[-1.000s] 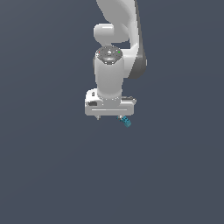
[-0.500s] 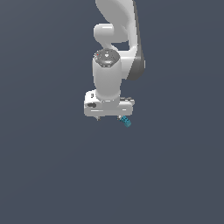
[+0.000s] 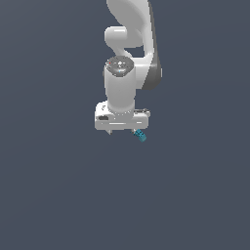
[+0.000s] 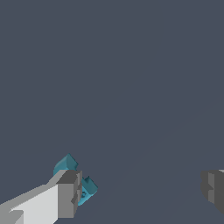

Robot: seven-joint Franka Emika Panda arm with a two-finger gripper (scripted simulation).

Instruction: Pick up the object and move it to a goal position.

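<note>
White gripper, jaws spread, teal object beside one (no markings legible)

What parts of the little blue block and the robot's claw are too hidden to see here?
- The teal block: in the wrist view one finger covers much of it, so whether they touch is unclear.
- The same block is too small in the exterior view to show any bumps.
- The gripper: the picture's edge cuts off its other finger.
- In the exterior view the gripper body hides most of the fingers.
</note>
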